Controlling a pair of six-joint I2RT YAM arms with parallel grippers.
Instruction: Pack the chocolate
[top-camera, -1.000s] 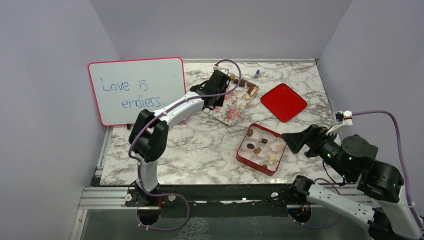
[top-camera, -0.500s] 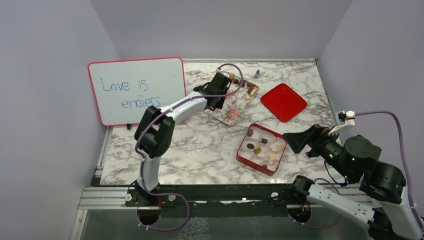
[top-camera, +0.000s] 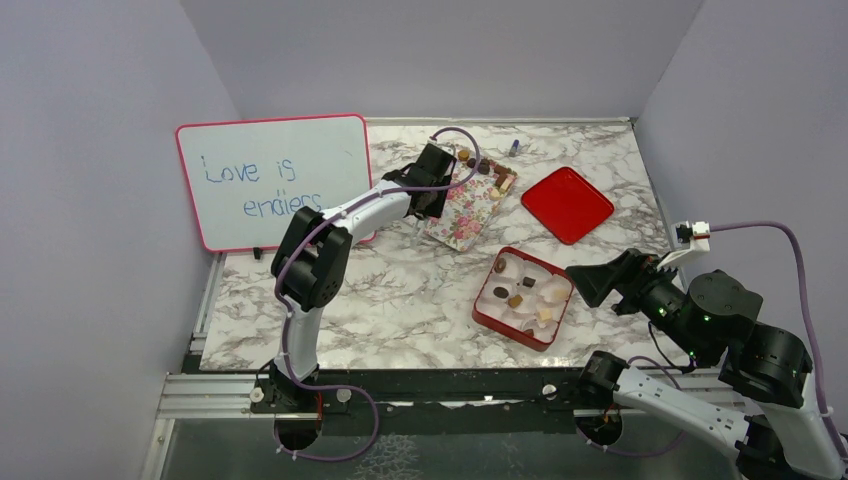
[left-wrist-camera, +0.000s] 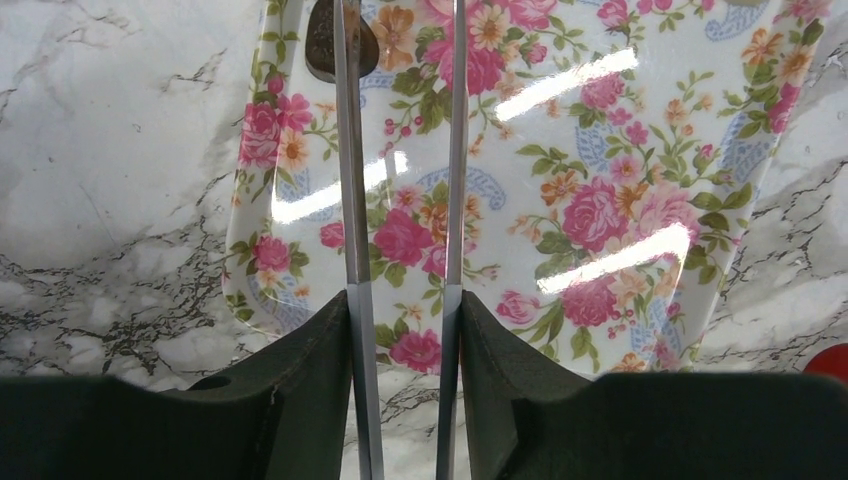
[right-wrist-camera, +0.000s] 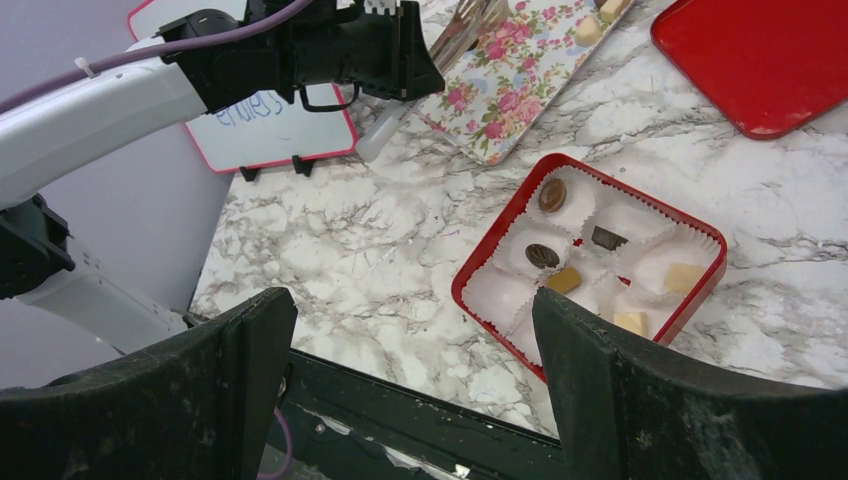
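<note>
The left gripper, jaws slightly parted and holding metal tongs, hangs low over the floral tray beside a dark chocolate, apparently lining up a pick, while the right gripper hovers wide open near the red box holding several chocolates

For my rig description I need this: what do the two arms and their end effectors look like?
The left arm and the right arm have white links, black joints and a purple cable each. The left end effector has broad black fingers holding thin, shiny metal tongs; the right end effector has broad black fingers. Small green lights dot the right arm.
</note>
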